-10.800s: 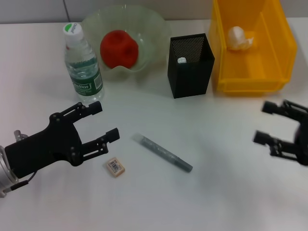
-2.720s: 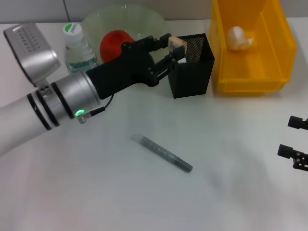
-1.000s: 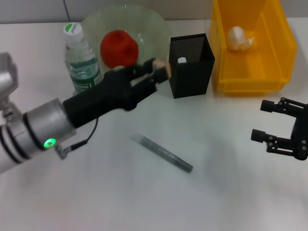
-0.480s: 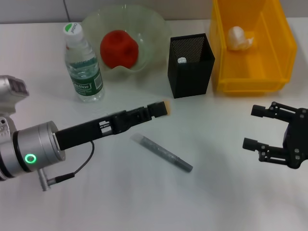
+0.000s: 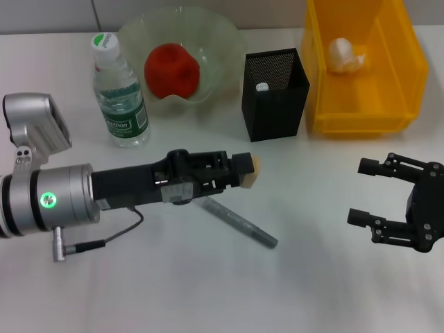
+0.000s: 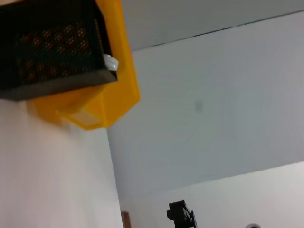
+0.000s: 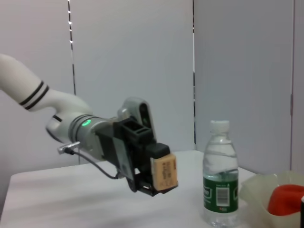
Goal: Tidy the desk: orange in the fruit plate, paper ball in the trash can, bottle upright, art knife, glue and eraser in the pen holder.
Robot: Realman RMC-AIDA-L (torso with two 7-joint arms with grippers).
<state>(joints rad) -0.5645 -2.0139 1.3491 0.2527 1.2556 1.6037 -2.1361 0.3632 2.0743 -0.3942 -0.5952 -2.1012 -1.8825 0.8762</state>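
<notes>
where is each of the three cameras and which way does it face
Head view: on the head, looking down at the desk; shows the left gripper clamping the eraser, and the open right gripper.
Left wrist view: low, facing the pen holder and trash can; none of its fingers show.
Right wrist view: level across the desk at the left gripper, eraser and bottle.
Head and right wrist views share all three.
</notes>
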